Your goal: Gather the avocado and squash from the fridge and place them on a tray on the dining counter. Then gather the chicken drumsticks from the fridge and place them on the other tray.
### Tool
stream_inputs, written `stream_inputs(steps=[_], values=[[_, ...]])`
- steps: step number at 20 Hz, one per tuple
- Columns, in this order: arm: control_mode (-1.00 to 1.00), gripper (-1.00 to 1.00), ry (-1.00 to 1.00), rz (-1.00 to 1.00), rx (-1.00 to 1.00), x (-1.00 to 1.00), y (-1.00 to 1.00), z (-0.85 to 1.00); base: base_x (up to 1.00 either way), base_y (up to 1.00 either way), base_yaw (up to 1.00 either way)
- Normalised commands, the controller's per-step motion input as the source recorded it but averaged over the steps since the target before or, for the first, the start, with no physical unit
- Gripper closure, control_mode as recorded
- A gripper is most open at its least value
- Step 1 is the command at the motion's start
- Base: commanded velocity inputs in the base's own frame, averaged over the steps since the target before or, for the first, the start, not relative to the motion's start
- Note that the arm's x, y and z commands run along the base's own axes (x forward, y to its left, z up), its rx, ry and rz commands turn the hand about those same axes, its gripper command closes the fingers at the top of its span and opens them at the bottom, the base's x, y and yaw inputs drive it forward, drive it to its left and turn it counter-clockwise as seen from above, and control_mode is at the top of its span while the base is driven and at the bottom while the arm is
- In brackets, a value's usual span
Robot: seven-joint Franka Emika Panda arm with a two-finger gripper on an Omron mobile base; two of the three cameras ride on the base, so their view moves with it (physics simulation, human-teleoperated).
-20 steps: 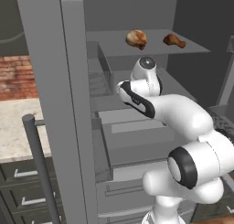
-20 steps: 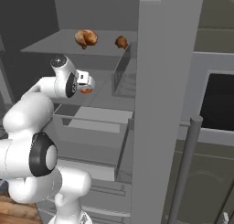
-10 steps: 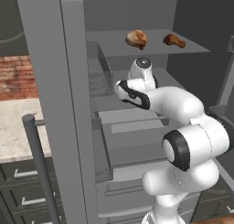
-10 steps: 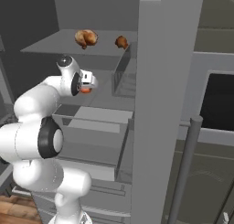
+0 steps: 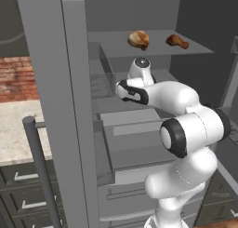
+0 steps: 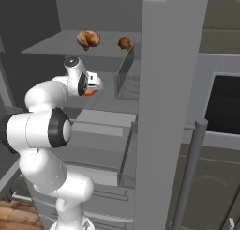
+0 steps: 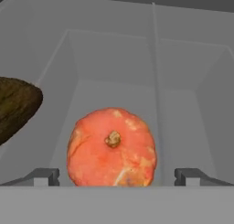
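Straddling squash [image 7: 112,146], jaws spread wide, not gripping; avocado [image 7: 16,106] beyond left fingertip [image 7: 42,176], grey walls close around.

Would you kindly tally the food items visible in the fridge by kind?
Chicken drumsticks: 2
Squash: 1
Avocado: 1
Total: 4

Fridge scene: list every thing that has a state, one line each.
Fridge door: open.
Tool: open, straddling the squash, not gripping.
Squash: in the fridge, stem facing the camera.
Avocado: beside the squash, untouched.
Chicken drumsticks: on the upper shelf.
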Motion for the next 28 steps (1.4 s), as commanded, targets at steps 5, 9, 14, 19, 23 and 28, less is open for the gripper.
stream_inputs(steps=[5,9,14,19,23,28], values=[[-1.00,-1.00,0.02,0.00,0.00,0.13,0.01,-0.19,0.00,0.00,0.00],[-1.00,-1.00,0.00,0.00,0.00,0.02,0.06,-0.18,0.00,0.00,0.00],[-1.00,-1.00,0.00,0.00,-0.01,0.00,0.07,-0.22,0.00,0.00,0.00],[-1.00,1.00,0.01,0.00,-0.03,0.00,0.08,-0.26,0.00,0.00,0.00],[-1.00,1.00,0.00,0.00,0.00,-0.02,0.05,-0.08,0.00,0.00,0.00],[-1.00,1.00,-0.05,0.00,0.00,-0.48,0.00,0.03,0.00,0.00,0.00]])
